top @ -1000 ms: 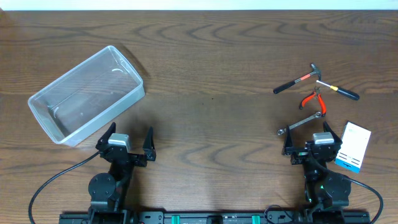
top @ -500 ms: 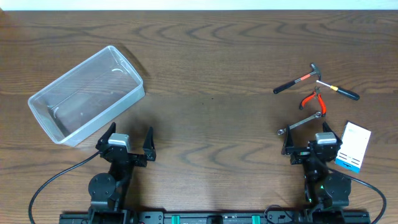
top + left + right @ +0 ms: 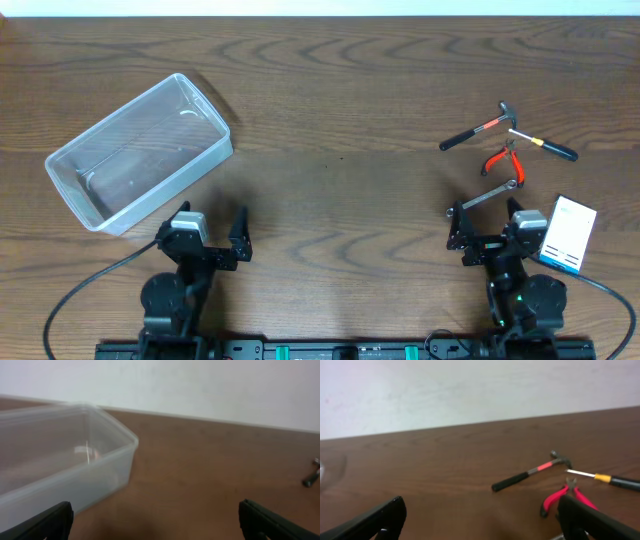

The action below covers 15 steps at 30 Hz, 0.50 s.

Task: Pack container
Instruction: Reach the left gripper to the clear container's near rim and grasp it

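Note:
The container (image 3: 140, 150) is a clear plastic bin lying slantwise at the table's left, with nothing in it; the left wrist view shows it close by (image 3: 65, 460). My left gripper (image 3: 206, 226) sits just in front of its near corner, open and holding nothing (image 3: 155, 516). At the right lie a hammer (image 3: 480, 127), a screwdriver (image 3: 545, 146), red-handled pliers (image 3: 503, 160) and a wrench (image 3: 485, 198). Close in front of the wrench is my right gripper (image 3: 487, 222), also open with nothing in it (image 3: 482, 510). The right wrist view shows the hammer (image 3: 530, 474), pliers (image 3: 565, 496) and screwdriver (image 3: 610, 480) ahead.
A small white-and-blue box (image 3: 566, 235) lies right beside the right gripper. The brown wooden table (image 3: 340, 120) runs back to a pale wall. Cables trail from both arm bases at the front edge.
The right gripper has shifted slightly near the front edge; it has turned a little to the left. Both grippers' jaws stay wide apart. No object has moved.

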Motion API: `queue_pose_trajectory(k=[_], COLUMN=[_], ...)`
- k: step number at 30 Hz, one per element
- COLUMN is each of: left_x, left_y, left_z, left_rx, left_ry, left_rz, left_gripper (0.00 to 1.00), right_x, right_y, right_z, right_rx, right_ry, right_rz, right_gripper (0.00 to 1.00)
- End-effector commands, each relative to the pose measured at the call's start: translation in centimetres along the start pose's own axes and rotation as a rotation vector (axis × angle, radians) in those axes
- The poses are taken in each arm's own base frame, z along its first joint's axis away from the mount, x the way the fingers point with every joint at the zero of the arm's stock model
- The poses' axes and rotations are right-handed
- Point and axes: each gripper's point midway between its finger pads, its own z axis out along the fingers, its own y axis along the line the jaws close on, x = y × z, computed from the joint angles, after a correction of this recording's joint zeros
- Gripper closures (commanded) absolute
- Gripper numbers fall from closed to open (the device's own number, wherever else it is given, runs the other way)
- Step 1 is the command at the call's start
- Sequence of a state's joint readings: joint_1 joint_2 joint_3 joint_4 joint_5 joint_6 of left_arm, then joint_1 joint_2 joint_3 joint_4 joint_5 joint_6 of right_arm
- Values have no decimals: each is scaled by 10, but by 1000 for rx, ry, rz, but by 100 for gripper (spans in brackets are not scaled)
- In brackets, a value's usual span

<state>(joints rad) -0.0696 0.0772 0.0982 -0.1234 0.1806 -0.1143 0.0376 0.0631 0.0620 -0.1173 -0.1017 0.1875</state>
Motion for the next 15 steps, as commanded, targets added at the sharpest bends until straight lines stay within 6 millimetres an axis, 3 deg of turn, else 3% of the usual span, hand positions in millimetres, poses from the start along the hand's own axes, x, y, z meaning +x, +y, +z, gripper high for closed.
queue_pose_trajectory(k=[1, 9, 15], left_x=[-37, -93, -96], left_y=[-9, -5, -4], left_z=[-7, 5, 0], left_rx=[6, -140, -230], left_ry=[6, 346, 789], left_rz=[-29, -59, -86], left_gripper=[2, 2, 2], right_x=[-30, -64, -81], right_y=[13, 39, 45], right_z=[-4, 20, 40], right_rx=[-40, -127, -104], right_ry=[4, 306, 662], right_rz=[24, -40, 38], right_gripper=[1, 1, 1])
